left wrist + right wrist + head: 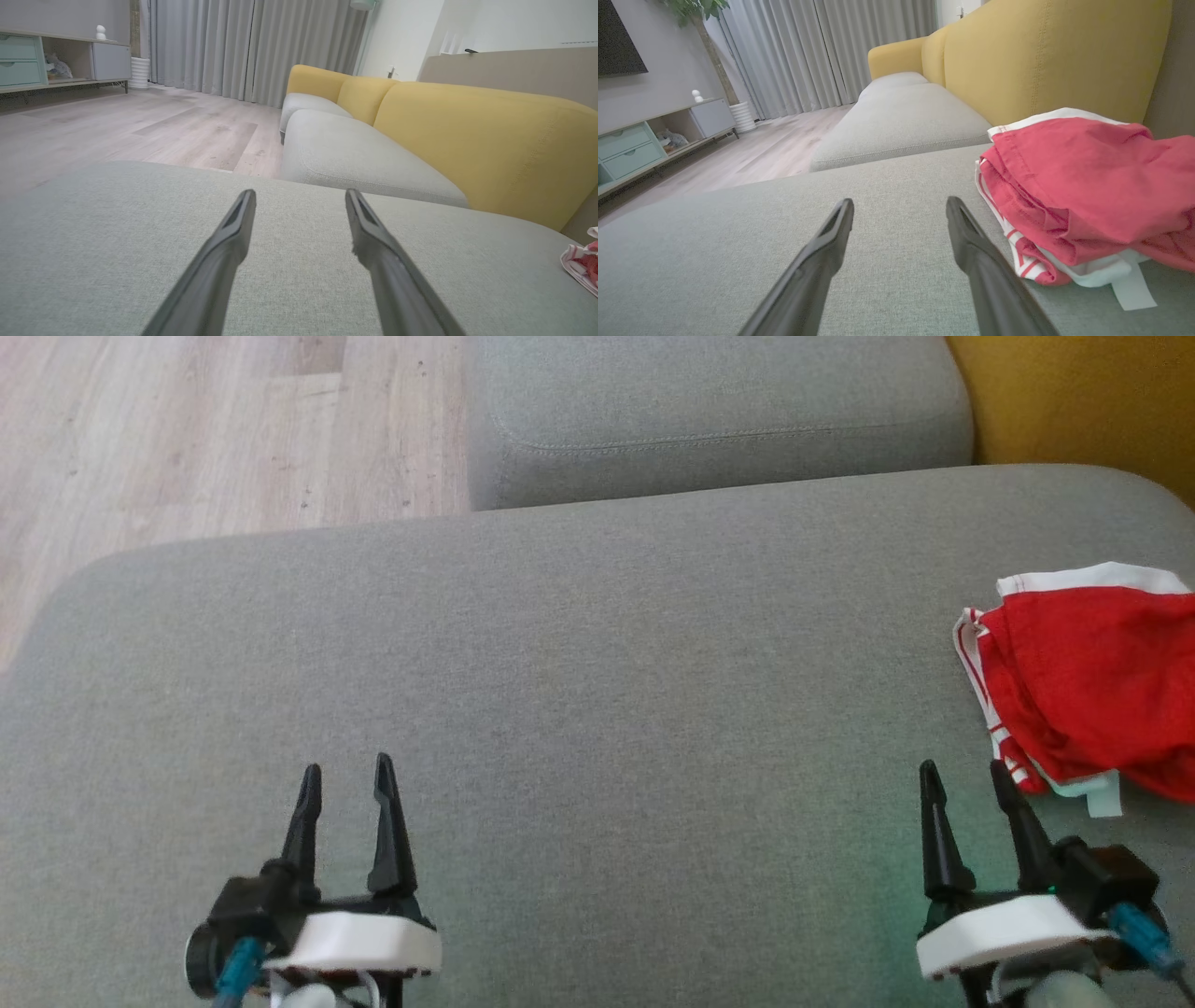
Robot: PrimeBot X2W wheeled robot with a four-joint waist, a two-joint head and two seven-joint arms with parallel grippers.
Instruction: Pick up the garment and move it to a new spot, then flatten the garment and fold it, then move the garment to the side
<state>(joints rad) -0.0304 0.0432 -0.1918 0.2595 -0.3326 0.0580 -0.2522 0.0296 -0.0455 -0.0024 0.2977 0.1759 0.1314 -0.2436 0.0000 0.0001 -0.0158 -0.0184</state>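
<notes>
Red garment (pixel 1083 681), white-trimmed, lies in a rumpled, doubled-over heap at the right edge of the grey sofa cushion (pixel 560 691): consistent with awaiting pick-up or already set aside. Released and empty, left claw (pixel 347 767) hovers well apart, right claw (pixel 963 768) just beside it.

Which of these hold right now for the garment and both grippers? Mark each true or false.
1. The red garment lies bunched at the right side of the grey cushion. True.
2. The right gripper holds the garment. False: it is open, with nothing between its fingers.
3. The left gripper is open over bare cushion. True.
4. The garment is folded flat in the cushion's middle. False: it is a crumpled heap near the right edge.
</notes>
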